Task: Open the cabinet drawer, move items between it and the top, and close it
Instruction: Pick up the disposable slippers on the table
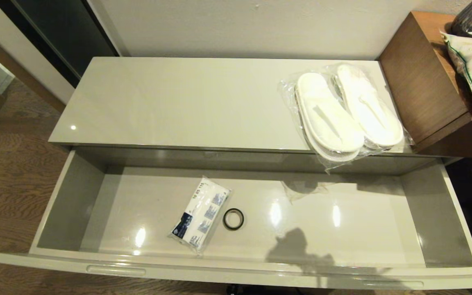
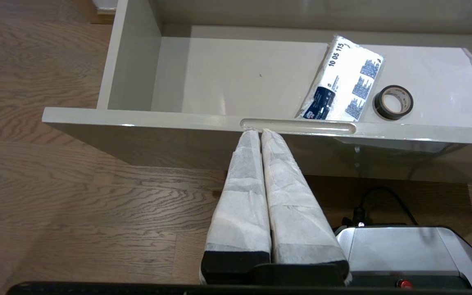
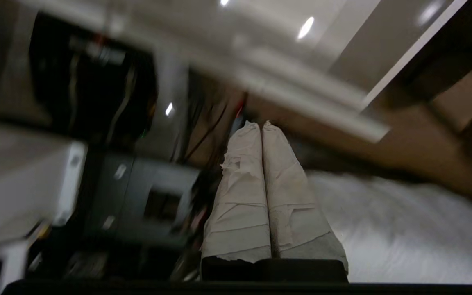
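The wide beige drawer stands pulled fully out below the glossy cream top. The plastic-wrapped pair of white slippers lies on the right end of the top, its front edge hanging slightly over the open drawer. My left gripper is shut with nothing in it, its tips just below the left handle slot of the drawer front, outside the drawer. My right gripper is shut and empty, low beside the drawer's right end. Only the right of my two grippers shows in the head view.
A blue-and-white printed packet and a small black ring lie on the drawer floor left of middle. A taller brown wooden desk stands against the top's right end. Wooden floor lies to the left, my base below.
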